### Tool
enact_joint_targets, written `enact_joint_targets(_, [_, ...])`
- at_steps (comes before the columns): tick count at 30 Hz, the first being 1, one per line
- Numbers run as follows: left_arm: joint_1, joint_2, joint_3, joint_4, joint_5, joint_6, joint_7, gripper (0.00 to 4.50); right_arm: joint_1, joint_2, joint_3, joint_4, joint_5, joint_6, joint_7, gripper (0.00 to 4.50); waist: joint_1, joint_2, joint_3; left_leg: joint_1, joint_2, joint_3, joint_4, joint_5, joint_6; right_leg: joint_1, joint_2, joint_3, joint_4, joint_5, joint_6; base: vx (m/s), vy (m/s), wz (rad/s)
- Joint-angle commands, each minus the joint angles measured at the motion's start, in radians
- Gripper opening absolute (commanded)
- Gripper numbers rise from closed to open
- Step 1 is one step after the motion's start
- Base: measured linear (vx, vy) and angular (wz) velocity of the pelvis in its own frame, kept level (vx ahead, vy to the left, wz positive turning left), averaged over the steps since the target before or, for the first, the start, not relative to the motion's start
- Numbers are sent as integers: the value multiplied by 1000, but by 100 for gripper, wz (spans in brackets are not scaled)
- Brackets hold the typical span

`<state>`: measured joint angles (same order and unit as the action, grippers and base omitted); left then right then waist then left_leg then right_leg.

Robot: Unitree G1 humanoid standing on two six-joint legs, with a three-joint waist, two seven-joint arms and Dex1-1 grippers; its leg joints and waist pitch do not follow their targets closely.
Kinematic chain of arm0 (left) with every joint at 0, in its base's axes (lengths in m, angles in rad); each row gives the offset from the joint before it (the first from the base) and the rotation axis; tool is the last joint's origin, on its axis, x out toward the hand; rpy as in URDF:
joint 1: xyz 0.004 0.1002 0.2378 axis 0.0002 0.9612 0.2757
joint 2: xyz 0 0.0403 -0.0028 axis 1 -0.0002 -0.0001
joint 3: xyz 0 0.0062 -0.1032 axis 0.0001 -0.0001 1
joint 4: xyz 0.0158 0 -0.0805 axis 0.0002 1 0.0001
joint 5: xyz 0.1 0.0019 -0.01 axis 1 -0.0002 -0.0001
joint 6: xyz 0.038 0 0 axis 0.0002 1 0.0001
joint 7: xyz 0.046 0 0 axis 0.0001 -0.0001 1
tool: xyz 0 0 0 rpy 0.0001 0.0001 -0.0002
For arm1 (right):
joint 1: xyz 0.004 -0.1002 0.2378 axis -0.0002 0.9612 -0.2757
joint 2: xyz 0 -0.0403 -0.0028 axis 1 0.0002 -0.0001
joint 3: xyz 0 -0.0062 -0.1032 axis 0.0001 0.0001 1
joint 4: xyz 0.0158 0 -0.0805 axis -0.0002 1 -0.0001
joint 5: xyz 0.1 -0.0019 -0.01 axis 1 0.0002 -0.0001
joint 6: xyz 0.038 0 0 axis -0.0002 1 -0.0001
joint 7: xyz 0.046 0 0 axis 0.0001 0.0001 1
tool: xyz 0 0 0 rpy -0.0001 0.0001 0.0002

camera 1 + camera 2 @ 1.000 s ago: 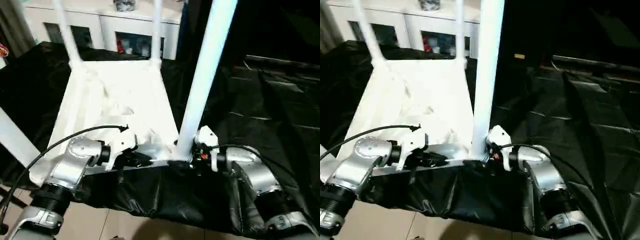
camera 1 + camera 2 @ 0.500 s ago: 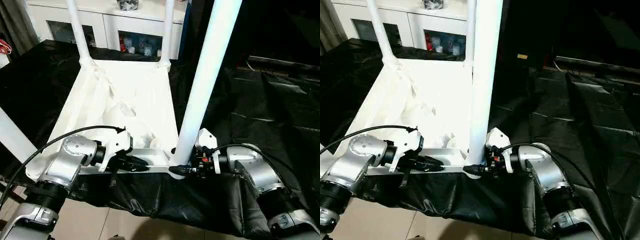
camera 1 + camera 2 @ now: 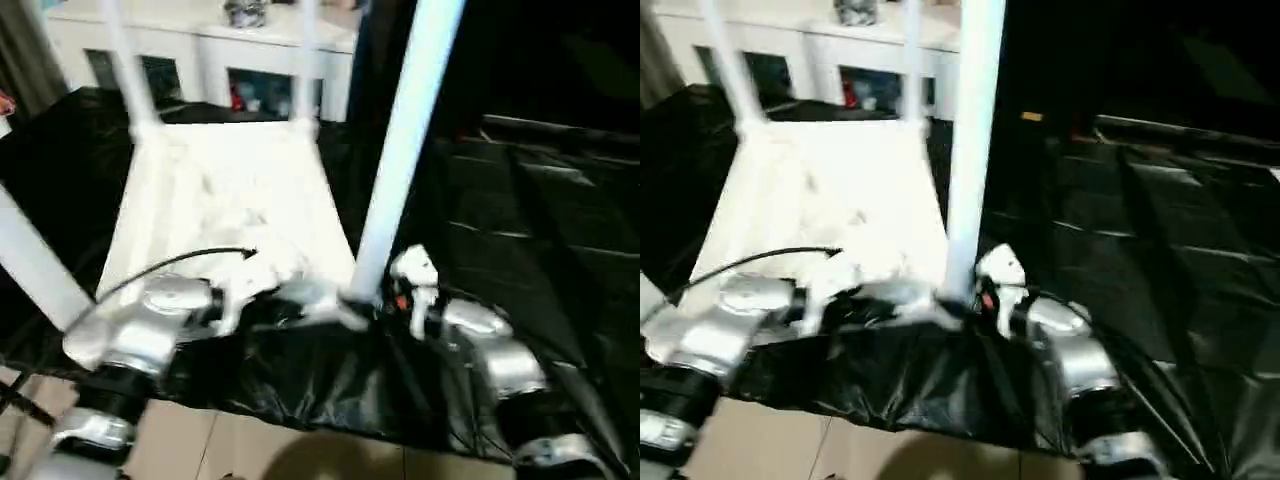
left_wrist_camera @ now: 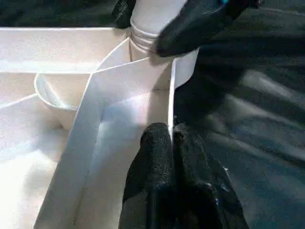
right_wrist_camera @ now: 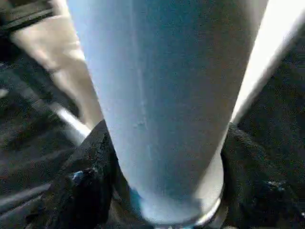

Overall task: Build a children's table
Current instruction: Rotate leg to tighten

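Black-sheeted folding table [image 3: 540,230] at frame centre bears the upturned white plastic children's table [image 3: 235,195].
Four smooth tapered tube legs are counted, upright. Its ribbed rim is pinched by the left gripper [image 4: 170,138]; the near-right leg [image 5: 157,95] is clasped by the right gripper [image 5: 164,167]. Since earlier, grips are unchanged.

Both silver forearms reach forward and inward, wrists bent toward each other low in the head views. The left gripper [image 4: 171,143] has its two black fingers pressed together, pinching a thin white plastic rim [image 4: 170,102]. The right gripper [image 5: 162,191] has its black fingers [image 5: 83,183] spread around a white tapered round tube leg [image 5: 157,95], clasping its base.
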<state>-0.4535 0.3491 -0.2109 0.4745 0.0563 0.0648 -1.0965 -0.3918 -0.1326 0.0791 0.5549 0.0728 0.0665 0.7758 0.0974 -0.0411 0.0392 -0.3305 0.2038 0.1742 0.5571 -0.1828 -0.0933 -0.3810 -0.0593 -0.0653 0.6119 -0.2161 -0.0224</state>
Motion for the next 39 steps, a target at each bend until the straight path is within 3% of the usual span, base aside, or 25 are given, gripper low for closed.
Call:
enact_joint_targets(1, [-8, -91, -41, -13, 11, 33, 122, 0, 16, 91, 81, 43, -42, 10, -65, 264, -2, 0, -33, 2, 32, -14, -69, -292, -2, 23, -90, 54, -107, -458, -96, 0, 0, 0])
enact_joint_targets(6, [-3, -161, -37, -33, 36, 74, 239, 0, -8, 183, 28, 115, -68, 12, -313, 264, -8, 2, -36, -2, 32, -14, -70, -272, 1, 21, -88, 56, -103, -409, -101, 0, 0, 0])
enact_joint_targets(9, [-3, -190, -36, -38, 48, 91, 285, 0, -19, 216, 29, 134, -84, 0, -376, 264, -10, 3, -39, -4, 30, -13, -69, -259, 1, 24, -87, 57, -99, -371, -103, 0, 0, 0])
enact_joint_targets(10, [-4, -203, -36, -41, 53, 98, 302, 0, -21, 229, 37, 137, -90, -15, -382, 264, -7, 11, -40, -3, 30, -13, -68, -257, 2, 24, -87, 58, -97, -352, -105, 0, 0, 0])
enact_joint_targets(11, [-3, -208, -37, -45, 55, 102, 307, 0, -22, 232, 42, 139, -95, -23, -384, 264, -9, 8, -41, -7, 30, -12, -67, -248, 6, 27, -85, 58, -95, -321, -108, 0, 0, 0])
enact_joint_targets(12, [2, -216, -39, -56, 58, 110, 311, 0, -25, 236, 49, 142, -99, -42, -378, 320, -9, 7, -42, -9, 29, -11, -67, -238, 11, 29, -84, 57, -92, -295, -112, 0, 0, 0])
enact_joint_targets(16, [10, -208, -40, -66, 53, 108, 296, 0, -27, 221, 35, 124, -62, -35, -327, 354, -8, 9, -46, -11, 28, -8, -63, -196, 27, 33, -82, 57, -85, -208, -130, 0, 0, 0])
enact_joint_targets(19, [13, -202, -40, -72, 52, 109, 288, 0, -33, 214, 29, 130, -62, -43, -321, 391, -10, 12, -43, -11, 28, -8, -66, -216, 27, 32, -81, 56, -89, -229, -131, 0, 0, 0])
enact_joint_targets(22, [28, -163, -40, -89, 39, 92, 227, 0, -47, 161, 20, 117, -42, -54, -256, 422, -11, 13, -43, -9, 30, -10, -68, -251, 24, 32, -83, 56, -94, -288, -121, 0, 0, 0])
enact_joint_targets(28, [44, -70, -35, -95, 29, 64, 120, 0, -62, 44, 31, 86, -26, -59, -66, 445, -14, 12, -46, -14, 29, -6, -60, -187, 49, 38, -79, 56, -82, -163, -158, 0, 0, 0])
enact_joint_targets(34, [30, -1, -27, -72, -14, 20, -5, 0, -76, -51, 57, 73, -12, -89, 135, 445, -11, 9, -45, -11, 31, -6, -59, -191, 54, 38, -79, 53, -82, -177, -172, 0, 0, 0])
enact_joint_targets(39, [13, 26, -26, -69, -60, 23, -88, 0, -84, -93, 68, 46, 31, -71, 270, 445, -5, 8, -46, -10, 33, -2, -56, -151, 67, 41, -77, 53, -68, -80, -210, 0, 0, 0])
